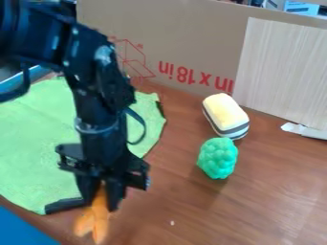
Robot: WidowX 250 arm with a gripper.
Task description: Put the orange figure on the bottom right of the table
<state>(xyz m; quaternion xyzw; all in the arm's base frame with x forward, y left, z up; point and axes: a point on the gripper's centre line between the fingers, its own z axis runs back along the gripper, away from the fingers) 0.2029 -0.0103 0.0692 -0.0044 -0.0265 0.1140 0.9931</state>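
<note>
The black arm [99,119] comes in from the upper left and slopes down to the lower left of the view, where the hand [101,198] points downward over the near side of the brown counter [191,210]. The hand is closed down to a narrow gap, its fingers on either side of the orange figure [99,215], gripping it by its upper part. The rest of the figure sticks out below the fingertips and splits into two prongs — whether they touch the counter, I cannot tell. The figure is at the lower left, just beside the near edge of the green cloth [38,139], and not at the bottom right.

The cloth lies flat on the left part of the counter, partly behind the arm. Right of the middle lies a yellow block-shaped thing [224,111] with a dark-and-white striped lower side; a bumpy green thing [218,158] sits just beside it, nearer the camera. Along the back stands a cardboard wall [191,38] with red marks, a pale wood-grain panel [281,72] against its right part. A white scrap [306,130] lies at the panel's foot — and a blue surface [19,227] fills the bottom left corner.
</note>
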